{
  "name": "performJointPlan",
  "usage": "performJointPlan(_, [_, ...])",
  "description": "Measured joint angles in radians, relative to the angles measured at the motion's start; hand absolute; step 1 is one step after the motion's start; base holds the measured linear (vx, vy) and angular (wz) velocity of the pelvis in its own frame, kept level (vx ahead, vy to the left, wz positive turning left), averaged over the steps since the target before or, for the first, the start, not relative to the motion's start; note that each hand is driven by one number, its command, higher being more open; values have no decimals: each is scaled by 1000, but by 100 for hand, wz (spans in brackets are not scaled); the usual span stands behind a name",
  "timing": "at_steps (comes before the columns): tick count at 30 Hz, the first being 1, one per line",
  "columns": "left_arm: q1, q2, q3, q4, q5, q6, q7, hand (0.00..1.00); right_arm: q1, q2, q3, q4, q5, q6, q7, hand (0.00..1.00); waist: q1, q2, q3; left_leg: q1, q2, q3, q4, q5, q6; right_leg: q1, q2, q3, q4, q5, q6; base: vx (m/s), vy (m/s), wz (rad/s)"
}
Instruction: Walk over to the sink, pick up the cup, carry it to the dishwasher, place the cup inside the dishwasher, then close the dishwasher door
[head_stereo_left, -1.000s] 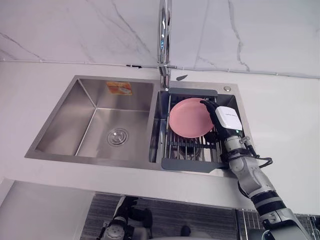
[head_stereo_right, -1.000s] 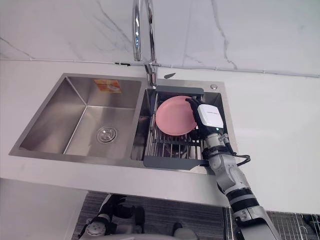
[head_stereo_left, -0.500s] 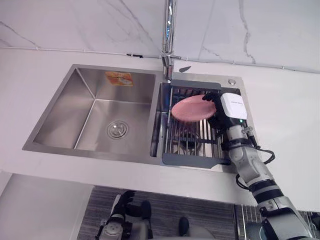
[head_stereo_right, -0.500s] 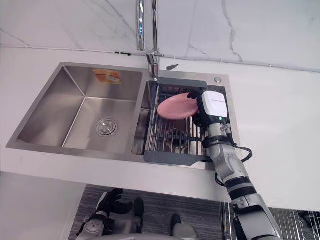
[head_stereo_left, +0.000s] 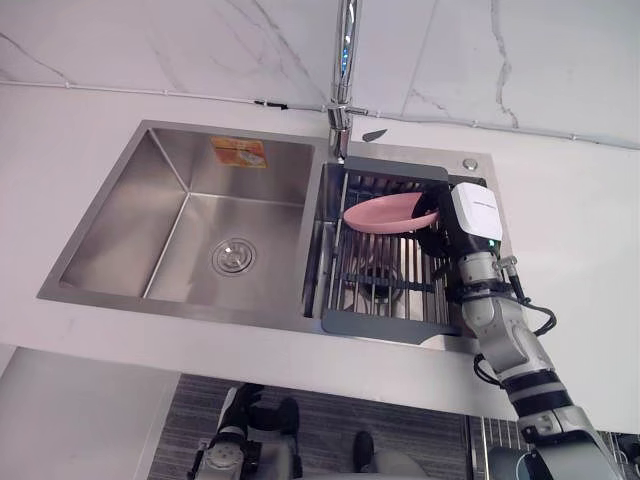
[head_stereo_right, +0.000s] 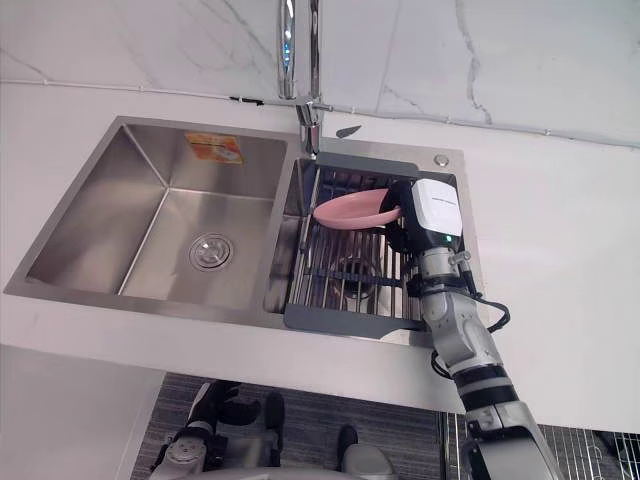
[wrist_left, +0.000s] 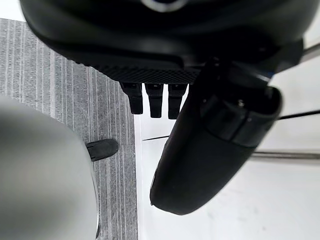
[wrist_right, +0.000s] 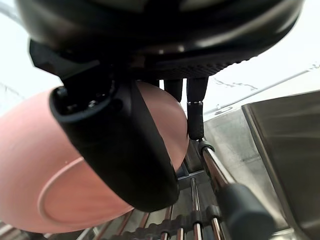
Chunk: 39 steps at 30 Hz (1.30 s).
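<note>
pink dish (head_stereo_left: 385, 214), not a cup, is hanging over the far end of the drying rack (head_stereo_left: 378, 326) in the sink's (head_stereo_left: 100, 290) right basin. it is tipped up steeply, hollow side up, its width running left to right. the right hand (head_stereo_left: 440, 232) is clamping its right edge. the right wrist view is showing the dish's ringed underside beneath the thumb (wrist_right: 125, 150), with the fingers (wrist_right: 195, 115) reaching past the rim. the left hand (wrist_left: 210, 150) is hanging low over the floor (wrist_left: 60, 100), fingers relaxed, holding nothing.

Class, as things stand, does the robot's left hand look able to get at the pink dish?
Probably not. The left robot hand hangs low, below the counter, while the pink dish is up over the sink rack, pinched in the right robot hand.
</note>
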Motion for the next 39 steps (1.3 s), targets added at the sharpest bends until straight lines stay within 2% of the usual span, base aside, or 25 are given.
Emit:
performJointPlan(4, [0, -4, 19, 3, 1, 9, 1, 90, 113, 60, 4, -168, 58, -33, 7, 30, -2, 0, 0, 13, 6, 11, 0, -2, -3, 5, 3, 9, 5, 0, 0, -2, -1, -7])
performJointPlan(10, [0, -9, 40, 22, 2, 16, 3, 90, 251, 81, 5, -358, 59, -82, 14, 30, -5, -1, -7, 38, 7, 46, 0, -2, -3, 6, -1, 44, 18, 0, 1, -69, 7, -17])
performJointPlan(15, [1, -6, 41, 57, 5, 20, 6, 90, 334, 115, 3, -405, 58, -93, 14, 30, -24, 1, -43, 41, 9, 55, 0, -2, -3, 4, 0, 58, 12, -1, 2, -64, 6, -9])
performJointPlan(23, [0, -7, 57, 90, 7, 27, 6, 90, 421, 147, 0, -475, 56, -96, 3, 30, -26, 6, -76, 51, 17, 70, 0, -1, -2, 6, 7, 68, 10, 5, 2, -20, -6, -6])
performJointPlan(29, [2, -6, 56, 89, 8, 27, 6, 90, 421, 153, -68, -483, 46, -97, -19, 30, -24, 11, -76, 51, 22, 73, 11, -3, -1, 11, 11, 73, 10, 11, -5, -5, 1, -1])
performJointPlan(32, [-9, -8, 57, 84, 7, 24, 6, 90, 414, 150, -92, -488, 46, -94, -40, 30, -22, 21, -69, -43, 31, 56, 175, -74, -10, -33, 12, 100, 38, 19, -7, -29, 11, -22])
performJointPlan(33, [-14, -12, 61, 84, 2, 29, 9, 90, 407, 145, -91, -488, 46, -94, -42, 30, -20, 34, -62, -72, 33, -19, 256, -126, -24, -46, 18, 122, 50, 19, -7, -9, 22, -55])
performJointPlan(34, [-16, -17, 62, 84, -6, 38, 15, 90, 403, 140, -92, -488, 46, -94, -43, 30, -22, 45, -58, -91, 33, -35, 313, -164, -24, -54, 25, 150, 54, 21, -4, -15, 41, -63])
performJointPlan(37, [-13, -18, 62, 84, -12, 39, 24, 90, 409, 143, -108, -487, 46, -94, -46, 30, -32, 49, -56, -102, 36, -6, 336, -191, -26, -76, 22, 201, 54, 28, 8, -38, 81, -59])
performJointPlan(39, [-14, -19, 62, 78, -12, 31, 24, 90, 408, 148, -144, -486, 30, -85, -47, 30, -35, 47, -53, -120, 33, 45, 343, -198, -15, -120, 15, 261, 54, 47, 25, -62, 118, -71])
